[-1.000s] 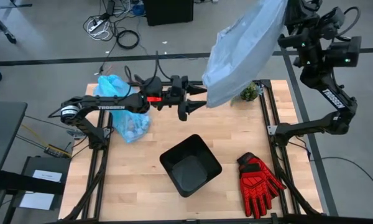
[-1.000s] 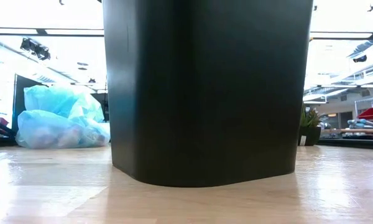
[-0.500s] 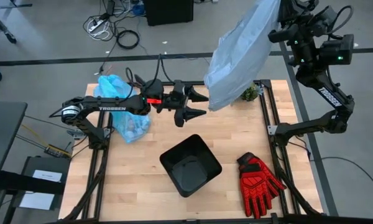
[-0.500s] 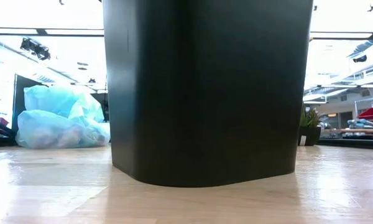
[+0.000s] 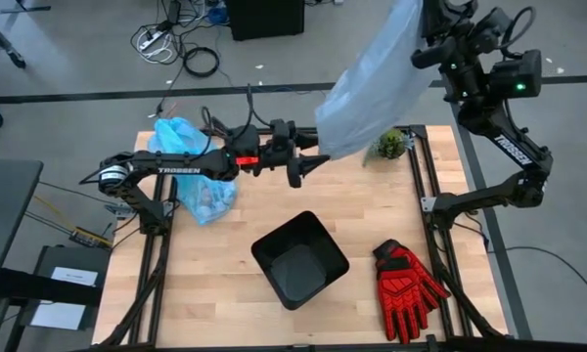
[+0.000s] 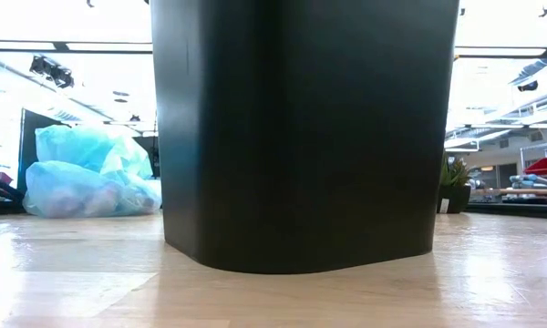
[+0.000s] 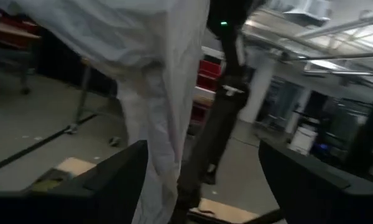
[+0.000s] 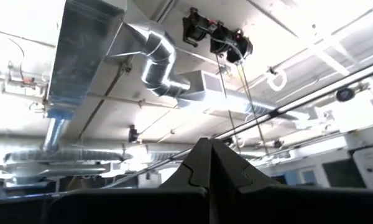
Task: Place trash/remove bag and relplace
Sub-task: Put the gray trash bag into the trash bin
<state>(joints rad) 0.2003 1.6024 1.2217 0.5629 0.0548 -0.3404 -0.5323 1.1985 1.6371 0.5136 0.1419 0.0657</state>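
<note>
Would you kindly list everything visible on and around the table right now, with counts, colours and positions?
Bin: one, black, unlined, near the table's middle, towards the front.
Filled bag: one, bright cyan-blue, back-left of the table under the left arm, crumpled wads inside.
Fresh bag: one, pale grey-blue, hanging above the back of the table from the right gripper.
Plant: one, green, back-right.
Glove: one, red and black, front-right.
Table: one, light wood.
Left gripper: fingers open at the fresh bag's lower edge.
Right gripper: raised high, shut on the fresh bag's top.
</note>
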